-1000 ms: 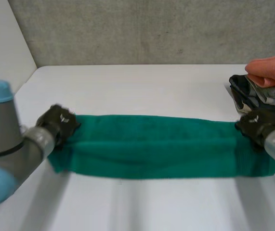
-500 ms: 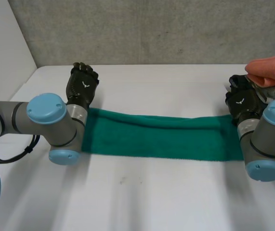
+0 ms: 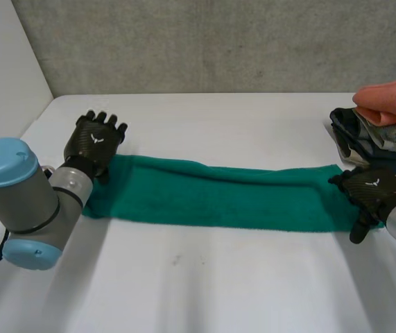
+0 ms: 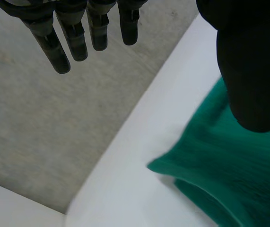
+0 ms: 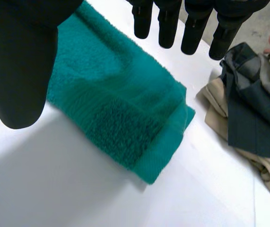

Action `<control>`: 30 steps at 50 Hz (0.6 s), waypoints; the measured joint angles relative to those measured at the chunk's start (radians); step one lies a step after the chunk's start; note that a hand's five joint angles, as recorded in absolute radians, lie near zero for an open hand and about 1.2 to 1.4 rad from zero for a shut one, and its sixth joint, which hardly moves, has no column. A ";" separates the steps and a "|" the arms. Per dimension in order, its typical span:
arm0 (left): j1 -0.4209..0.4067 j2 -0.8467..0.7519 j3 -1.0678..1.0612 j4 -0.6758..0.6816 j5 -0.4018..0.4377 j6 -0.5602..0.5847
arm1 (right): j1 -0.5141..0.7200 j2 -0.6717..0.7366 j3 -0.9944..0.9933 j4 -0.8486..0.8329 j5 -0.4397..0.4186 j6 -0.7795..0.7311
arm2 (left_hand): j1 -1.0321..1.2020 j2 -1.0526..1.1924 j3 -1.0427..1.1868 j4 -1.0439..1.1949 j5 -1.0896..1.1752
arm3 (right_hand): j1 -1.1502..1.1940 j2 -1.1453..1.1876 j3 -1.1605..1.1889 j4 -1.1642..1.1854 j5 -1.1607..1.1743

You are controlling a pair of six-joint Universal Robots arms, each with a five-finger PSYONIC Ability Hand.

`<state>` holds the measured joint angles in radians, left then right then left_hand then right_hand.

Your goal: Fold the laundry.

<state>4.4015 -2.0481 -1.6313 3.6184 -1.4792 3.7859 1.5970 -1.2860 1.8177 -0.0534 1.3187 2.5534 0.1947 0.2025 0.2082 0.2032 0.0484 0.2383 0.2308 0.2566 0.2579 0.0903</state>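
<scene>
A green towel (image 3: 218,194) lies folded into a long narrow strip across the white table (image 3: 204,291). My left hand (image 3: 97,142) hovers over the strip's left end, open, fingers straight and spread, holding nothing. In the left wrist view, that hand's fingers (image 4: 73,38) point past the towel's far left corner (image 4: 220,170), with clear space between them. My right hand (image 3: 371,193) is open over the strip's right end. In the right wrist view, its thumb (image 5: 16,61) and fingers stand apart above the towel's folded end (image 5: 125,113).
A pile of laundry stands at the table's far right: a folded orange cloth (image 3: 392,100) on top of dark and grey garments (image 3: 367,135), close to my right hand. The same garments (image 5: 248,109) lie just beyond the towel's end. A grey wall (image 3: 204,41) backs the table.
Both hands, shut on the towel's ends a second ago, carried one long edge over to make a narrower strip, then let go, opened and drew back.
</scene>
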 measured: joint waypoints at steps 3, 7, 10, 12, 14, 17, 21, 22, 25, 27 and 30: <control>0.018 -0.050 0.025 -0.009 0.018 -0.014 | -0.026 0.004 0.017 -0.019 -0.020 -0.001 | 0.000 0.000 0.000 0.000 0.000 | 0.079 0.090 0.072 0.070 0.067; 0.038 -0.124 0.074 -0.011 0.020 -0.014 | -0.048 0.013 0.040 -0.071 -0.035 -0.005 | 0.000 0.000 0.000 0.000 0.000 | 0.178 0.171 0.160 0.158 0.159; 0.054 -0.152 0.094 -0.009 0.019 -0.011 | -0.059 0.023 0.055 -0.111 -0.042 -0.009 | 0.000 0.000 0.000 0.000 0.000 | 0.227 0.215 0.210 0.212 0.211; 0.062 -0.160 0.100 -0.008 0.018 -0.010 | -0.064 0.032 0.062 -0.135 -0.047 -0.012 | 0.000 0.000 0.000 0.000 0.000 | 0.264 0.259 0.245 0.244 0.241; 0.071 -0.164 0.102 -0.007 0.017 -0.009 | -0.069 0.049 0.069 -0.165 -0.054 -0.016 | 0.000 0.000 0.000 0.000 0.000 | 0.325 0.331 0.309 0.309 0.305; 0.075 -0.158 0.097 -0.007 0.015 -0.010 | -0.072 0.078 0.069 -0.190 -0.061 -0.020 | 0.000 0.000 0.000 0.000 0.000 | 0.439 0.442 0.418 0.415 0.410; 0.071 -0.130 0.077 -0.009 0.012 -0.015 | -0.077 0.120 0.057 -0.211 -0.065 -0.031 | 0.000 0.000 0.000 0.000 0.000 | 0.832 0.857 0.821 0.821 0.813; 0.070 -0.119 0.070 -0.009 0.012 -0.016 | -0.081 0.126 0.053 -0.214 -0.063 -0.035 | 0.000 0.000 0.000 0.000 0.000 | 0.874 0.911 0.869 0.870 0.860; 0.069 -0.085 0.047 -0.010 0.011 -0.018 | -0.100 0.134 0.048 -0.218 -0.057 -0.052 | 0.000 0.000 0.000 0.000 0.000 | 0.877 0.946 0.917 0.931 0.891; 0.070 -0.045 0.023 -0.010 0.012 -0.019 | -0.126 0.126 0.049 -0.216 -0.050 -0.078 | 0.000 0.000 0.000 0.000 0.000 | 0.877 0.946 0.918 0.937 0.891; 0.073 0.021 -0.014 -0.011 0.013 -0.021 | -0.169 0.098 0.050 -0.210 -0.037 -0.133 | 0.000 0.000 0.000 0.000 0.000 | 0.877 0.946 0.918 0.937 0.891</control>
<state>4.4750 -2.0267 -1.6454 3.6074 -1.4663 3.7649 1.4279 -1.1881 1.8681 -0.2637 1.2815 2.4206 0.1947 0.2025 0.2082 0.2032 0.0484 1.1154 1.1770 1.1750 1.1953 0.9816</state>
